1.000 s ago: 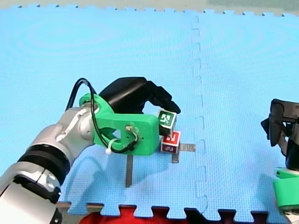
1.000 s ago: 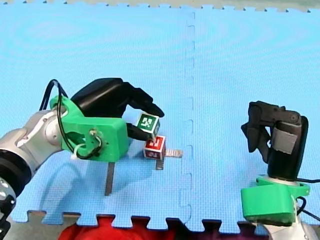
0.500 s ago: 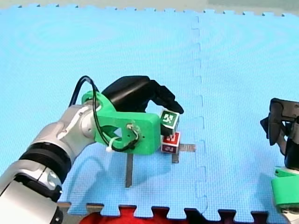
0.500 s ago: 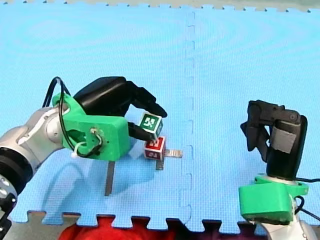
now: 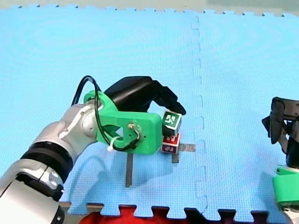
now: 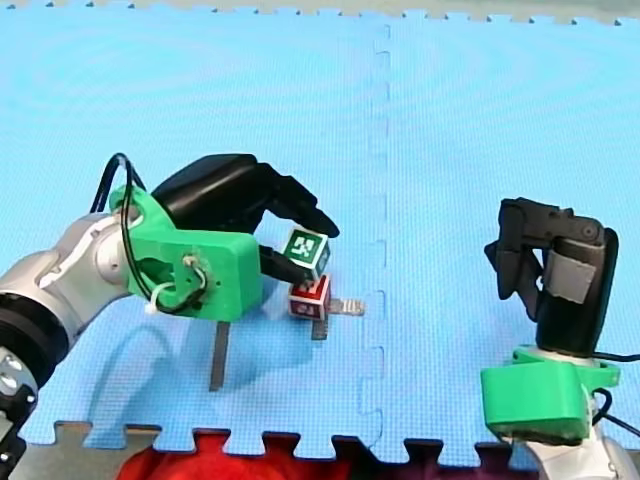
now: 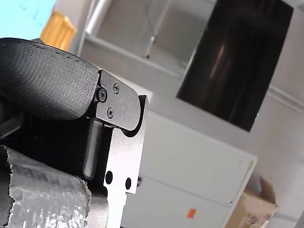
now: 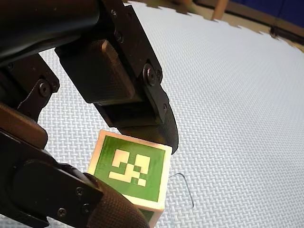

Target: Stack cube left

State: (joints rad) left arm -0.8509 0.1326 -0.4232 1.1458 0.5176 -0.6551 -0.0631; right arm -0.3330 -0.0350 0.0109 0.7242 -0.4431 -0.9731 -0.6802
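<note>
Pinches green cube [image 5: 171,121] in left hand [image 5: 136,94] directly above red cube [image 5: 171,143] on blue foam mat [image 5: 117,42]; right hand open and empty, at mat's right edge.

Spreading over almost the whole frame as a blue interlocking foam mat [image 5: 140,46], and ending in toothed edges along the top and bottom. Joining along a toothed seam [image 5: 201,88] running top to bottom, right of centre. Carrying, in the lower middle, a small red cube with a patterned face [image 6: 311,297], sitting just beside a short grey tape strip [image 5: 188,148]. Also bearing a longer grey tape strip [image 5: 129,171], lying to the lower left of that cube and apart from it.
</note>
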